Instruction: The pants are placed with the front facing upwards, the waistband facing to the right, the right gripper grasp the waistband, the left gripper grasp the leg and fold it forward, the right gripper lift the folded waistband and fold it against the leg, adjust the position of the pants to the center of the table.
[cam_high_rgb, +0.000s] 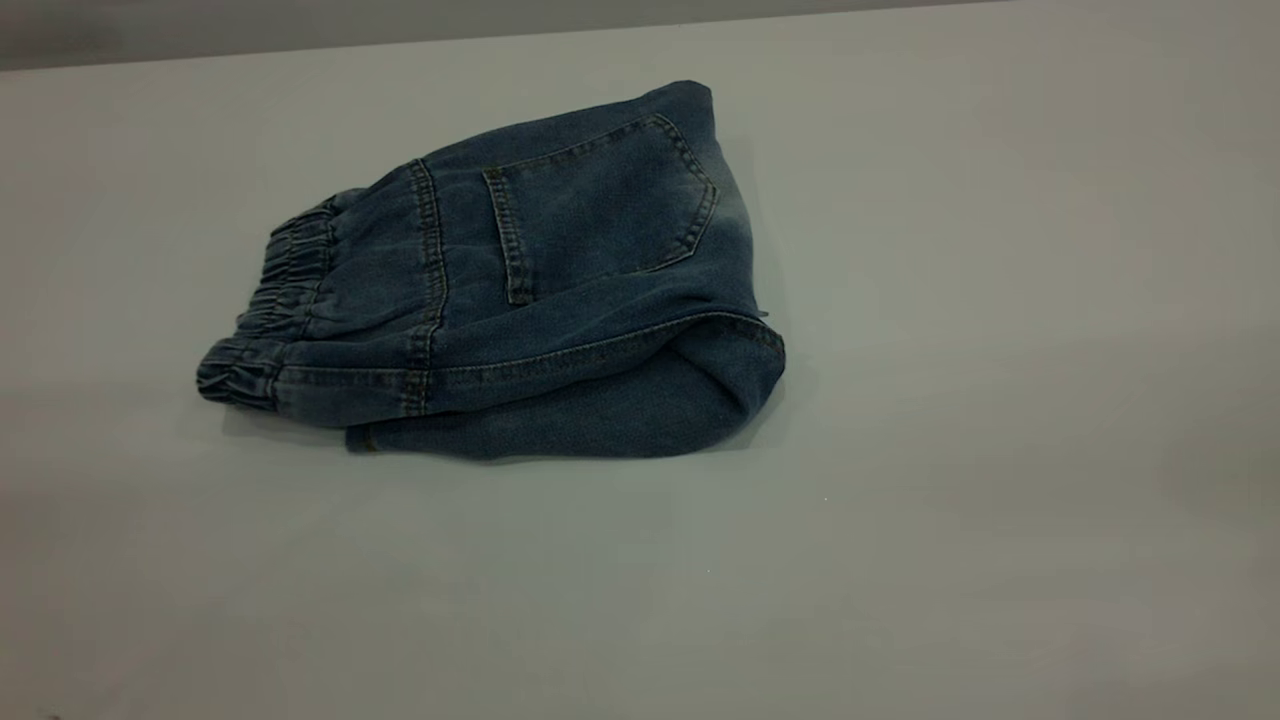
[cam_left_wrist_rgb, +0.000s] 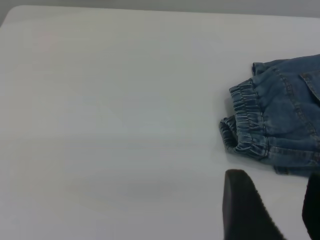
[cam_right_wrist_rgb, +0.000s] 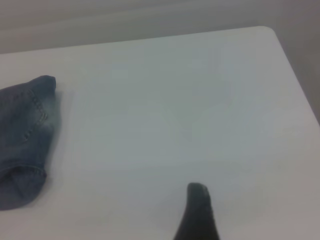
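Observation:
The blue denim pants (cam_high_rgb: 560, 300) lie folded into a compact bundle on the white table (cam_high_rgb: 1000, 420), a little left of its middle, with a back patch pocket (cam_high_rgb: 600, 200) facing up. The gathered waistband (cam_high_rgb: 270, 310) points left and the folded edge points right. No arm shows in the exterior view. My left gripper (cam_left_wrist_rgb: 275, 176) hovers open over bare table, a short way from the waistband (cam_left_wrist_rgb: 245, 122). Only one black fingertip (cam_right_wrist_rgb: 198, 200) of my right gripper (cam_right_wrist_rgb: 252, 197) shows, nothing touching it, well apart from the pants' folded end (cam_right_wrist_rgb: 25, 130).
The table's far edge (cam_high_rgb: 500, 38) runs along the top of the exterior view. A rounded table corner (cam_right_wrist_rgb: 270, 31) shows in the right wrist view and another corner (cam_left_wrist_rgb: 20, 9) in the left wrist view. Bare tabletop surrounds the pants.

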